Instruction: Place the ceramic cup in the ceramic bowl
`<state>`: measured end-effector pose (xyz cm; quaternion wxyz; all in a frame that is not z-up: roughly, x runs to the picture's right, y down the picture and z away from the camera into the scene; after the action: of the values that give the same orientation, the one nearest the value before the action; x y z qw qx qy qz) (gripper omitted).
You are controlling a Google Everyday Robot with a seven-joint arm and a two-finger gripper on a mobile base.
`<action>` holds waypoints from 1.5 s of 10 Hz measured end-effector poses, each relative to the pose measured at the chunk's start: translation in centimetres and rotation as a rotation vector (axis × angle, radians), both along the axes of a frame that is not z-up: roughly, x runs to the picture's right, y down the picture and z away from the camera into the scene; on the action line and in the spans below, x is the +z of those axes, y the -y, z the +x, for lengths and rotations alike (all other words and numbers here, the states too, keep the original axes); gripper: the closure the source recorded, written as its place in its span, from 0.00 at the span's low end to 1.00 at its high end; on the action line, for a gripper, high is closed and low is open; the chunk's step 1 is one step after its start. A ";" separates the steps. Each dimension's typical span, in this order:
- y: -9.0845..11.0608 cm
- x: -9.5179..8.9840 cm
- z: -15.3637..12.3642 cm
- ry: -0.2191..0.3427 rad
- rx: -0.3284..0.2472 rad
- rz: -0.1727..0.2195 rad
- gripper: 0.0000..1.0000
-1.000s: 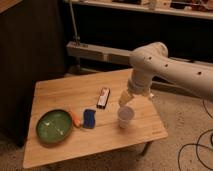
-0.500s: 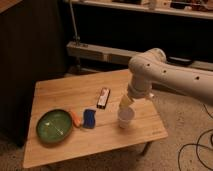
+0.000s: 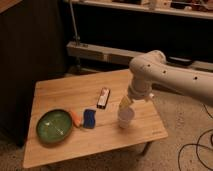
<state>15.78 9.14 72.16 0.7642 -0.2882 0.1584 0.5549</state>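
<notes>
A small, plain purplish-grey ceramic cup (image 3: 125,119), handleless and slightly narrower toward its base, stood upright directly beneath the gripper (image 3: 125,103), which had a pale yellowish tip. The cup's mouth faced up, and it appeared to rest on the table, though contact with the surface could not be confirmed. Whether the gripper was clamped on the cup or merely poised at its rim could not be told. Left of the gripper, a small blue block (image 3: 89,118) lay on the table, with a short orange object (image 3: 75,118) just beside it on its far side from the gripper. Further left again, well apart from the gripper, sat the ceramic bowl (image 3: 50,131), wide, shallow and round, green with a darker rim and pale patches inside. Behind and left of the gripper lay a small rectangular object (image 3: 102,97) with a pale pinkish top and dark sides. All of these rested on a light wooden table (image 3: 65,92). The thick white arm (image 3: 165,77) reached in from the right, bending down to the gripper. Dark cables (image 3: 196,150) trailed over the speckled floor below and right of the gripper.
</notes>
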 end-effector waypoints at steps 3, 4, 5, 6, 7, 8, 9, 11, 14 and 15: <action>-1.3 0.9 1.9 0.006 0.060 -0.011 0.20; -1.6 1.4 2.0 0.018 0.074 -0.011 0.20; -2.1 2.1 2.5 0.022 0.089 -0.012 0.21; -2.6 3.1 2.3 0.026 0.092 -0.015 0.26; -3.0 4.1 2.1 0.025 0.093 -0.013 0.35; -3.7 5.4 2.2 0.011 0.099 -0.012 0.42; -3.9 5.9 2.4 0.002 0.105 -0.013 0.42; -4.1 6.8 2.1 -0.006 0.112 -0.016 0.42; -6.0 7.9 0.4 0.044 0.126 -0.078 0.43; -6.9 7.8 -1.1 0.073 0.114 -0.100 0.48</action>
<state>14.63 16.04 79.95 0.7212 -0.3548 0.1412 0.5780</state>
